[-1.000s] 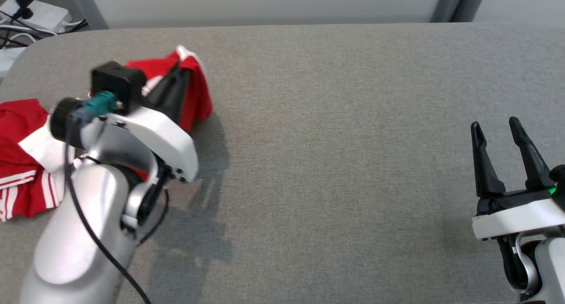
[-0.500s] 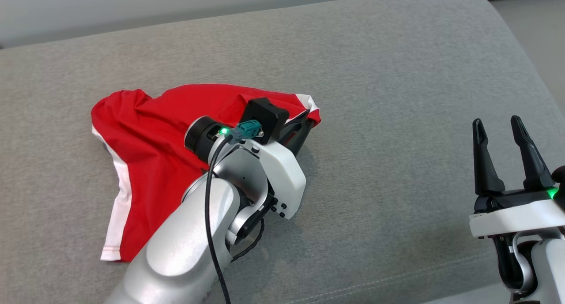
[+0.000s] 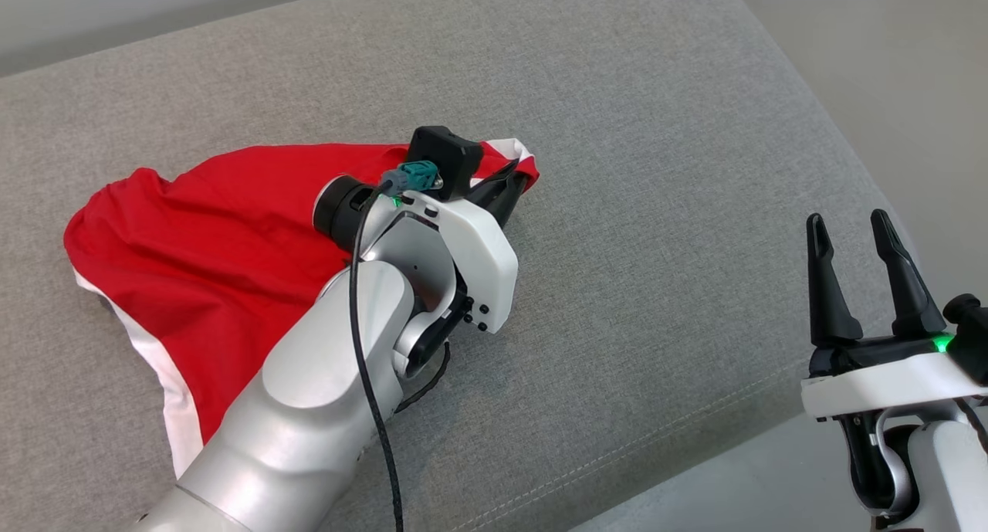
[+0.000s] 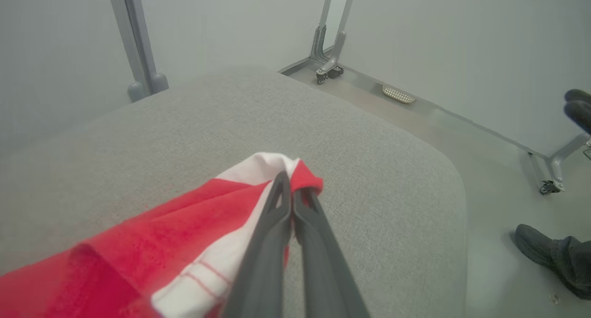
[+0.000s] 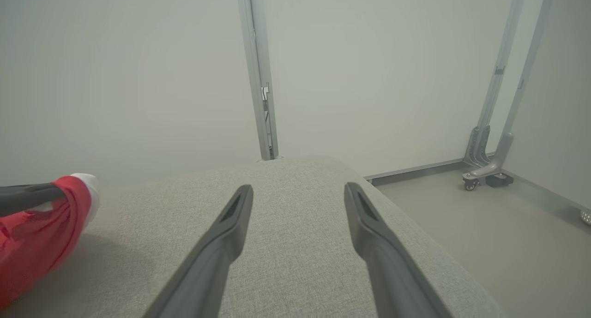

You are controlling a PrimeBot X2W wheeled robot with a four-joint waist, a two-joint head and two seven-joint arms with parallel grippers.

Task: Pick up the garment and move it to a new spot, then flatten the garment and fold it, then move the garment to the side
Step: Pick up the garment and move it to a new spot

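Observation:
A red garment (image 3: 208,223) with white trim lies stretched across the grey padded table (image 3: 633,130), its far corner lifted. My left gripper (image 3: 515,184) is shut on that white-edged corner; the left wrist view shows its two fingers pinched together on the garment (image 4: 194,230) near the gripper tips (image 4: 292,191). At the lower right, over the table's right end, my right gripper (image 3: 849,231) stands open with nothing between its fingers. In the right wrist view the right gripper (image 5: 298,193) hovers over the table, and the garment (image 5: 41,230) hangs at the far left.
The table's rounded right end (image 4: 443,170) drops off to a grey floor (image 3: 888,69). Metal frame legs on castors (image 4: 325,71) stand by the wall. A person's dark shoe (image 4: 545,253) rests on the floor at the right of the left wrist view.
The head camera has swung right, so the table's right end now shows. My left gripper, still shut on the garment's corner, has dragged it rightwards, spreading it out. The right gripper stays open.

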